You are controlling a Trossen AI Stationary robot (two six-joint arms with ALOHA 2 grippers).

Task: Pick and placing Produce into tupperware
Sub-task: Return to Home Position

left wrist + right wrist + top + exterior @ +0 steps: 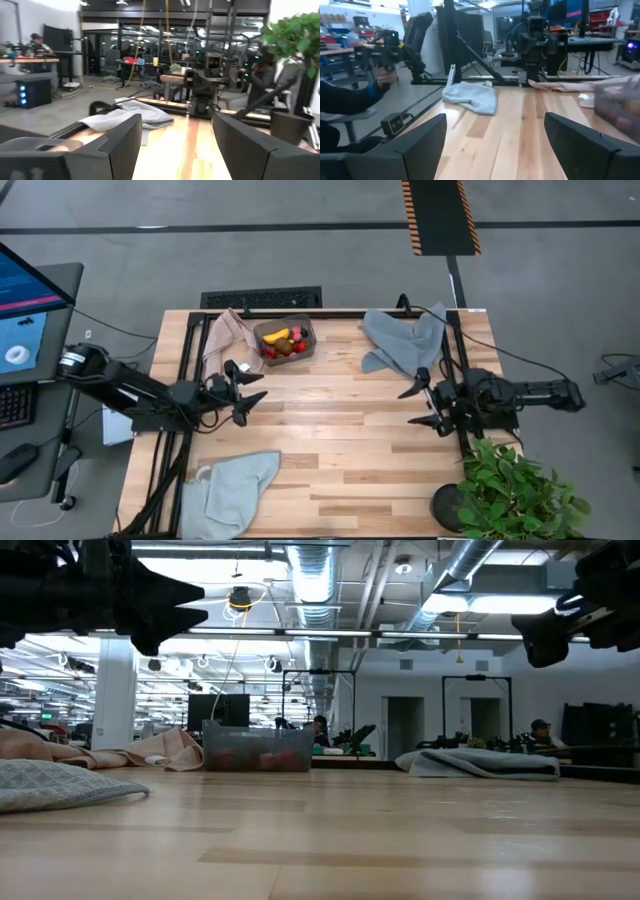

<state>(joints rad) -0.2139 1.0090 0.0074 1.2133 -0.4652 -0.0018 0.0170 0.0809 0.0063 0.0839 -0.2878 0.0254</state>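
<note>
Overhead pic of a wooden table (340, 450) w/ two dark robot arms, one reaching in from each side. The left gripper (250, 392) hangs over the table's left-centre, fingers part open, nothing btwn them. The right gripper (408, 408) hangs over the right side, wide and also empty. Each wrist pic shows bare wood and cloth past the fingers.

A potted plant (512, 492) sits at the bottom-right corner of the overhead pic. Three cloths lie about:
- a grey-blue cloth (405, 340) at top right
- a second grey-blue cloth (235, 490) at bottom left
- a beige-pink cloth (228, 335) at top left

Just beside the beige-pink cloth, near the top edge, stands the small grey tub (313, 338). Inside it are a yellow banana (277, 336), red strawberries (298, 346) and darker bits too small to tell apart.

No loose fruit shows on the bare wood. Judgement: the filling looks done. What's left is prob. only parking both arms, which are well apart from the tub.
</note>
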